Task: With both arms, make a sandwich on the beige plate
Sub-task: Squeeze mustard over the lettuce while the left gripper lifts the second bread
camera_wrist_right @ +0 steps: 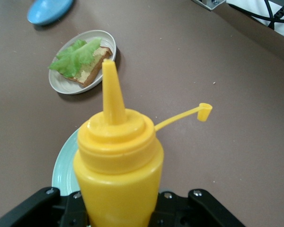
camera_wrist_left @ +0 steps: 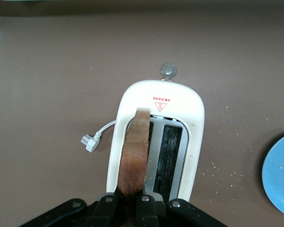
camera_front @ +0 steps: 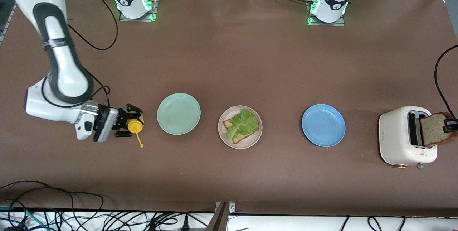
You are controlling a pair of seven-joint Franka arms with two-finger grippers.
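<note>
The beige plate (camera_front: 250, 142) sits mid-table and holds one brown bread slice (camera_front: 237, 137) topped with a green lettuce leaf (camera_front: 243, 123); the right wrist view shows the plate (camera_wrist_right: 61, 86) and the leaf (camera_wrist_right: 75, 56) too. My left gripper (camera_front: 449, 124) is shut on a second bread slice (camera_front: 432, 130), held upright over a slot of the white toaster (camera_front: 400, 141). In the left wrist view this slice (camera_wrist_left: 135, 156) runs from the gripper (camera_wrist_left: 131, 201) over the toaster (camera_wrist_left: 193, 123). My right gripper (camera_front: 129, 125) is shut on a yellow squeeze bottle (camera_front: 135, 126), whose body (camera_wrist_right: 118, 175) fills the gripper (camera_wrist_right: 119, 208).
A mint green plate (camera_front: 178, 113) lies between the bottle and the beige plate. A blue plate (camera_front: 323, 125) lies between the beige plate and the toaster. The bottle's open cap (camera_wrist_right: 204, 111) hangs on a strap. The toaster's plug (camera_wrist_left: 88, 142) lies on the table.
</note>
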